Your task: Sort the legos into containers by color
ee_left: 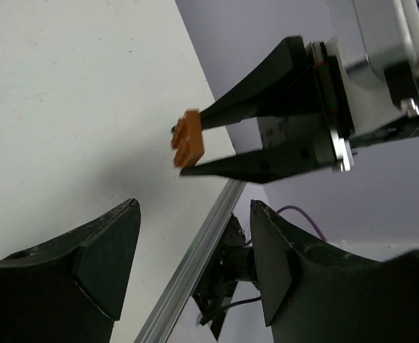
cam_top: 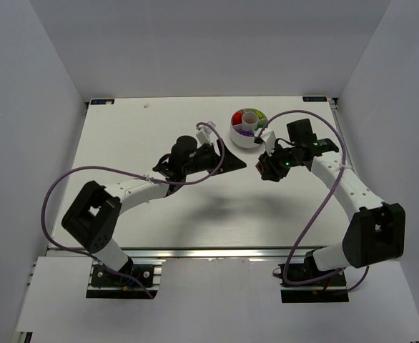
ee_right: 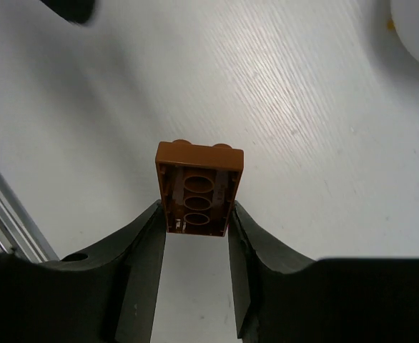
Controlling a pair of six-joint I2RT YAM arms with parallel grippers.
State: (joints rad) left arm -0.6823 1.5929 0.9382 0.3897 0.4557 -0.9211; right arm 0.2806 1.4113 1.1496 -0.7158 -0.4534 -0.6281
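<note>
holding an orange brick (ee_right: pixel 199 187) by its two long sides, the right gripper (ee_right: pixel 195 218) has both fingers clamped snug on it. the brick's hollow underside faces the wrist camera, with three round tubes showing inside. from the left wrist view the same brick (ee_left: pixel 188 139) sticks out past the black fingertips and looks to be clear of the table (cam_top: pixel 159 214), with a soft shadow on the white top beside it.

in the overhead view, the round white dish (cam_top: pixel 238 140) sits toward the far side of the table. the right gripper (cam_top: pixel 267 170) hangs on the near side of the dish, a touch to its right, close to it but not over it. so the orange brick is outside the dish and only held by the fingers.

the left gripper (cam_top: pixel 232 161) is on the near-left side of the dish, pointing across toward the right one with a small gap between them. its fingers (ee_left: pixel 116 243) are spread wide apart with nothing between them.

inside the dish, red bricks (cam_top: pixel 237 117), green bricks (cam_top: pixel 257 118) and purple bricks (cam_top: pixel 244 131) sit in separate wedges around the little white centre well (cam_top: pixel 251 123). can't make out single pieces in there, too small.
</note>
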